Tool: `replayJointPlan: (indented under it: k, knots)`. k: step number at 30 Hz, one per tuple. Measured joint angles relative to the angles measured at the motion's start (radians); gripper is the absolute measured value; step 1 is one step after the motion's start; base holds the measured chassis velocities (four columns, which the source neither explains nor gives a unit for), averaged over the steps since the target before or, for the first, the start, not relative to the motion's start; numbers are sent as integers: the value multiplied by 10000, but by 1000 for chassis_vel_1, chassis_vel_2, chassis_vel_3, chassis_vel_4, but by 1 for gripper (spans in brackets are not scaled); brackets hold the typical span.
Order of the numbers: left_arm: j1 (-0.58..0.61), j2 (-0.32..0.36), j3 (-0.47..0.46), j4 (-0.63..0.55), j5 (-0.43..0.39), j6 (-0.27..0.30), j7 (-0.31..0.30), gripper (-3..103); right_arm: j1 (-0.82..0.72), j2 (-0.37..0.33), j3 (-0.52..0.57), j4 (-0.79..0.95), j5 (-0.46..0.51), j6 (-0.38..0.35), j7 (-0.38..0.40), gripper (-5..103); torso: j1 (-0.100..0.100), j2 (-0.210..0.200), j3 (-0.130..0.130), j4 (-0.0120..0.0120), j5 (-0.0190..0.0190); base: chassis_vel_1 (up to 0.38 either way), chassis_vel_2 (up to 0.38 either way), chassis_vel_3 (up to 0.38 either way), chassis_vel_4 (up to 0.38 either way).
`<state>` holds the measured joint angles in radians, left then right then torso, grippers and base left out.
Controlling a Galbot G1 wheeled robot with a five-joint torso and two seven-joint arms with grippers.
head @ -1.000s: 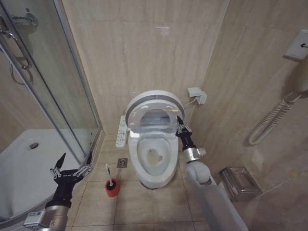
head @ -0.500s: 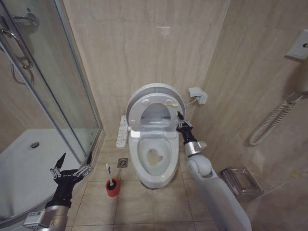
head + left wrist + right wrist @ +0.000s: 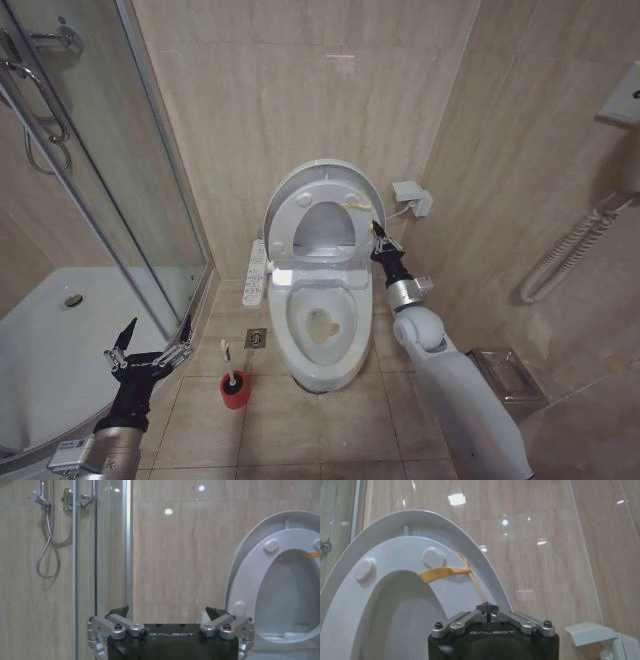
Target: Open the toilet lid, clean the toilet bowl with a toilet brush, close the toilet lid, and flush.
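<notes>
A: Since the right gripper (image 3: 377, 231) sits at the right edge of the raised toilet lid (image 3: 325, 175), why is it there?

B: Its jaws are pinched together on a yellow strap (image 3: 451, 571) tied to the seat ring (image 3: 305, 222). My guess is the strap serves as a pull handle. Lid and ring both stand upright against the wall, the toilet bowl (image 3: 322, 330) open below them.

A: Left gripper (image 3: 150, 340)?

B: Jaws spread, nothing in them, low by the shower door (image 3: 150, 200), near the toilet brush (image 3: 227, 362). Probably staged for the brush pickup.

A: Where's the brush?

B: Upright in its red holder (image 3: 234, 391) on the floor, just left of the bowl's pedestal, untouched.

A: Counts?

B: One lid, one ring, one bowl, one brush, one holder, one strap, two grippers. One button panel (image 3: 255, 273) left of the bowl.
</notes>
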<state>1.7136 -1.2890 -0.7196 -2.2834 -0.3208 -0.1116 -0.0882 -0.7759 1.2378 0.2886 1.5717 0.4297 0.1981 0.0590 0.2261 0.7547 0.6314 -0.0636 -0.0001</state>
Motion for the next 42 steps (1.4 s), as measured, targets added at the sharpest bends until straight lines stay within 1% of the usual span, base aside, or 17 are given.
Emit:
replayJointPlan:
  k: [3,12,20,42]
  knots:
    - [0,0,0,0,0,0,0,100,245,-103,-140,-136,186,-71,1,0,0,0,0,-6,0,0,0,0,0]
    - [0,0,-1,0,0,0,0,100,912,-79,-446,-593,267,-132,30,0,0,0,0,-8,1,0,0,0,0]
    - [0,0,0,0,0,0,0,100,1614,81,-815,-1230,294,-143,39,0,0,0,0,-5,1,0,0,0,0]
    - [0,0,0,0,0,0,1,100,2984,531,-1363,-2644,332,-178,40,0,-1,1,0,-4,1,0,0,0,0]
